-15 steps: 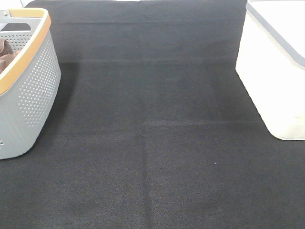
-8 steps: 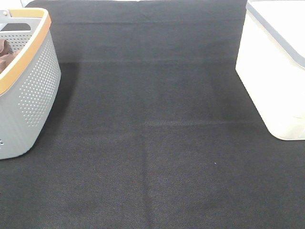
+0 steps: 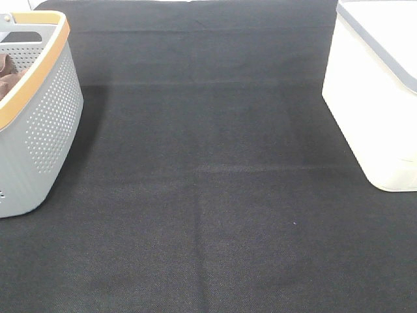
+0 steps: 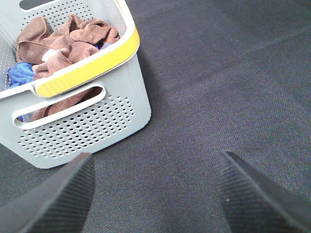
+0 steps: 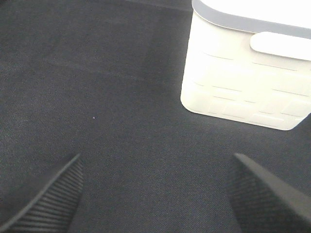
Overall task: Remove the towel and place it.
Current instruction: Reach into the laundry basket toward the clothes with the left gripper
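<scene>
Towel [image 4: 68, 36] crumpled in basket [image 4: 87, 131]
Left tool [image 4: 155, 194], fingers spread, hovers just outside the basket; right tool [image 5: 155, 194], likewise spread, well apart.

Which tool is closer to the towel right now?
Left. The left tool hangs open just outside the grey basket holding the towel; the right tool is open by the white bin, no towel in its view.
</scene>
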Robot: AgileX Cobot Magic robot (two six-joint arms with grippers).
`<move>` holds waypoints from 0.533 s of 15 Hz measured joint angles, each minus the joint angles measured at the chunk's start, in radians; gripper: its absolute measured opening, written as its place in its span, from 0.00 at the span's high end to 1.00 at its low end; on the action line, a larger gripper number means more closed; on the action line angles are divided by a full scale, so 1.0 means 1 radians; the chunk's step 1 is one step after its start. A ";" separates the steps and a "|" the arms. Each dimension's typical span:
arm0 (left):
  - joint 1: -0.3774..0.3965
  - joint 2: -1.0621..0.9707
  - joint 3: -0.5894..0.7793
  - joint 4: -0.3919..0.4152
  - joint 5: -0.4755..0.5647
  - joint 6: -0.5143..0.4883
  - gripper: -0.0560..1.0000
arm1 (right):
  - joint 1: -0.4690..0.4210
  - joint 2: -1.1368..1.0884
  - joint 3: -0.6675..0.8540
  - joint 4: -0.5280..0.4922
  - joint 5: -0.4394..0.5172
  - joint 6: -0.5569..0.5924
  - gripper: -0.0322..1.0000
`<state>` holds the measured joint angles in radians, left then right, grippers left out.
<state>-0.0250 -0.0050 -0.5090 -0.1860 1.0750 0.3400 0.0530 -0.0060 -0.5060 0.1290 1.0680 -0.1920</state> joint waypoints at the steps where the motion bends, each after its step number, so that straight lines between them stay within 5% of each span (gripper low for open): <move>1: 0.000 0.000 0.000 0.000 0.000 0.000 0.31 | 0.000 0.000 0.000 0.000 0.000 0.000 0.22; 8: 0.000 0.000 0.000 0.000 0.000 0.000 0.31 | 0.000 0.000 0.000 0.000 0.000 0.000 0.22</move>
<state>-0.0250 -0.0050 -0.5090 -0.1860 1.0750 0.3400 0.0530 -0.0060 -0.5060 0.1290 1.0680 -0.1920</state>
